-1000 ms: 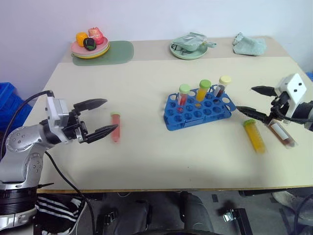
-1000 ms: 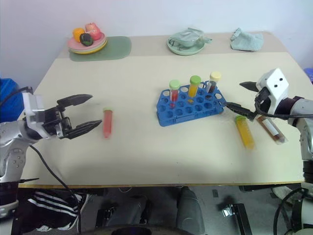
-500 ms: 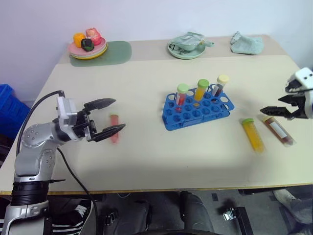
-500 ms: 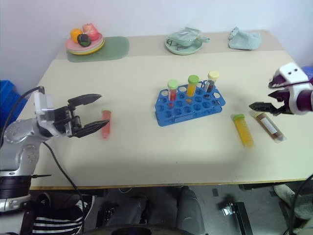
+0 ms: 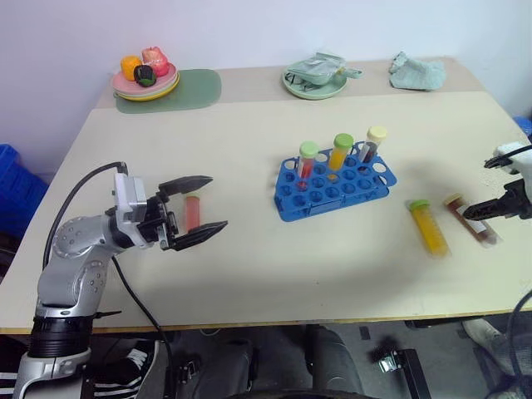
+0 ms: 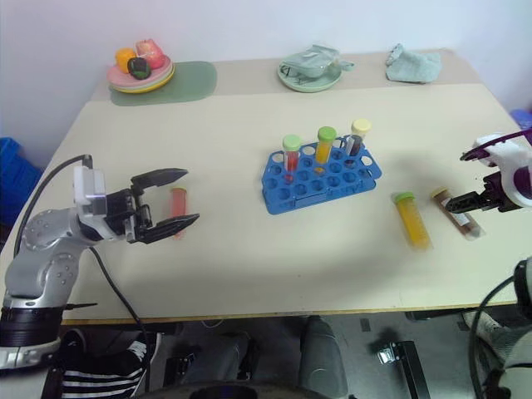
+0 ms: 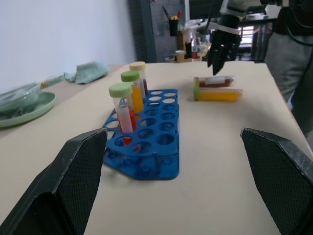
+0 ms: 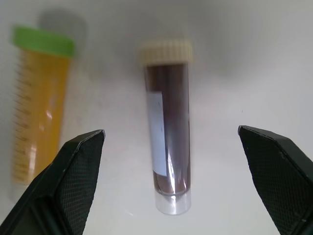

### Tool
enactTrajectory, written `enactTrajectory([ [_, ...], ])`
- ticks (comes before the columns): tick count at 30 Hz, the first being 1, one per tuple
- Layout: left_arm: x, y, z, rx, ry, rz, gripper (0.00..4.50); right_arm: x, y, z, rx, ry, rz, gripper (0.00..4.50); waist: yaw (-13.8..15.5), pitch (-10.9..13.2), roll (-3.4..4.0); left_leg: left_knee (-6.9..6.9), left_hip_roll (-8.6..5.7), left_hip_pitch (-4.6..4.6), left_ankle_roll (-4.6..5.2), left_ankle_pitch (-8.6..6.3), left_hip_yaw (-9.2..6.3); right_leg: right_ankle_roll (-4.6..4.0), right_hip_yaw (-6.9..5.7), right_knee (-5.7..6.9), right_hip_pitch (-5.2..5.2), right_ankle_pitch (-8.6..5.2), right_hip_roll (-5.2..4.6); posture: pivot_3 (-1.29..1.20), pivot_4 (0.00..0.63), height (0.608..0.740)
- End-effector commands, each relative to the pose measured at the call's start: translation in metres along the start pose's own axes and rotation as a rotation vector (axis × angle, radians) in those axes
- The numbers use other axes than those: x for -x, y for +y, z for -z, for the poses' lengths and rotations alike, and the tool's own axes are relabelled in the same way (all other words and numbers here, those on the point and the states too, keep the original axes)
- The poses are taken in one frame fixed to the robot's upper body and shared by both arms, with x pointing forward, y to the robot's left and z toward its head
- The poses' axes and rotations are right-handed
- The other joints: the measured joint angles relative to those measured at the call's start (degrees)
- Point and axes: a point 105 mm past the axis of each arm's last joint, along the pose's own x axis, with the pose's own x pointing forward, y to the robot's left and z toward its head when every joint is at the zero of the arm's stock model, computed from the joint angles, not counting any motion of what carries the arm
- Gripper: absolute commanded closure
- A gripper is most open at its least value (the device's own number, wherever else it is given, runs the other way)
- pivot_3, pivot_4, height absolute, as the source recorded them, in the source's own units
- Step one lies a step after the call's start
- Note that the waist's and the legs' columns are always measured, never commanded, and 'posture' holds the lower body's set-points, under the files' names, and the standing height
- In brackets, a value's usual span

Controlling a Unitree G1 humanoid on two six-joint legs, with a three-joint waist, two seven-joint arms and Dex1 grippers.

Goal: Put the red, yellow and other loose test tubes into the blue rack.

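Tubes loose on the table, both pincers spread and empty

Plastic everywhere I look: the blue rack [image 5: 335,184], a rectangular tray of round holes, sits at centre frame on the smooth beige table [image 5: 249,266], with three capped tubes already upright along its far row. I see three clear screw-cap tubes lying flat. The red tube [image 5: 193,212], green-capped, lies at left of frame, and my left pincer [image 5: 198,212] hangs well above the table, pointing level toward the rack with its ridged black fingers wide apart, the tube not between them, not touching as far as I can tell. At right of frame the yellow tube [image 5: 428,226], green cap toward the rack, lies just beside the dark brown tube [image 8: 167,132], which has a pale yellow cap and a white label strip. My right pincer [image 6: 478,176] hangs above the brown tube, jaws wide apart, the tube lying between the two fingers in the right wrist view with a clear gap on each side.

Along the top of the frame, well apart from all this: a pink plate of toy fruit [image 5: 146,76] on a green mat [image 5: 195,86], a pale green plate [image 5: 314,86] with a crumpled cloth, and another cloth [image 5: 417,73] at upper right.
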Motion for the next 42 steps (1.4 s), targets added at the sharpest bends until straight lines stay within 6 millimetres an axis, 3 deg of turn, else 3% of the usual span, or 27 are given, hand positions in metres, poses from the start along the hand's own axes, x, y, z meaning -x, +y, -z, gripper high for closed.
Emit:
enactTrajectory([
  [1,-0.002,-0.003,-0.016,-0.038,-0.014,-0.002,0.03,0.004,-0.002,-0.006,-0.006,-0.013,-0.001,0.0,0.09,0.0,0.01,0.0,0.0,-0.01,0.0,0.0,-0.01,0.0,0.0,0.01,-0.01,0.0,0.0,0.0,0.15,0.74],
  [9,-0.008,-0.007,-0.029,-0.044,-0.007,-0.014,0.03,-0.009,-0.001,-0.006,0.038,0.017,0.012,0.0,0.27,0.0,0.02,0.01,-0.02,-0.01,0.0,0.0,-0.02,-0.01,0.01,0.02,-0.01,0.01,-0.01,0.0,0.15,0.74],
  [19,-0.008,-0.009,-0.032,-0.02,0.011,-0.013,0.03,-0.021,-0.001,-0.002,0.024,0.033,0.022,0.0,0.16,0.0,0.02,0.01,-0.02,0.0,0.0,0.0,-0.01,-0.01,0.02,0.03,-0.02,0.01,0.0,0.0,0.15,0.74],
  [22,-0.007,-0.01,-0.032,-0.018,0.014,-0.016,0.0,-0.024,0.0,0.0,0.023,0.038,0.015,0.88,0.12,0.0,0.02,0.01,-0.03,0.0,0.0,0.0,-0.01,-0.01,0.02,0.03,-0.02,0.01,0.0,0.0,0.15,0.74],
  [24,-0.006,-0.009,-0.032,-0.019,0.015,-0.018,0.0,-0.024,-0.001,0.001,0.031,0.041,0.021,1.8,0.08,0.0,0.02,0.01,-0.02,0.0,-0.01,0.0,-0.01,-0.01,0.02,0.03,-0.02,0.01,0.0,0.0,0.15,0.74],
  [37,-0.004,-0.005,-0.028,-0.023,0.011,-0.01,0.0,-0.023,-0.003,0.003,0.016,0.027,0.022,1.8,0.05,0.0,0.02,0.01,-0.02,0.0,-0.01,0.0,-0.01,-0.01,0.02,0.03,-0.02,0.01,0.0,0.0,0.15,0.74],
  [40,-0.003,-0.005,-0.027,-0.023,0.011,-0.006,0.0,-0.023,-0.004,0.004,0.022,0.028,0.029,3.09,0.03,-0.01,0.01,0.01,-0.02,0.0,-0.01,0.0,-0.01,-0.01,0.03,0.03,-0.02,0.01,0.0,0.0,0.15,0.74],
  [42,-0.003,-0.005,-0.026,-0.024,0.012,-0.004,0.0,-0.022,-0.005,0.005,0.02,0.028,0.033,3.09,0.01,-0.01,0.01,0.01,-0.02,0.0,-0.01,0.0,-0.01,-0.01,0.02,0.03,-0.01,0.01,0.0,0.0,0.15,0.74],
])
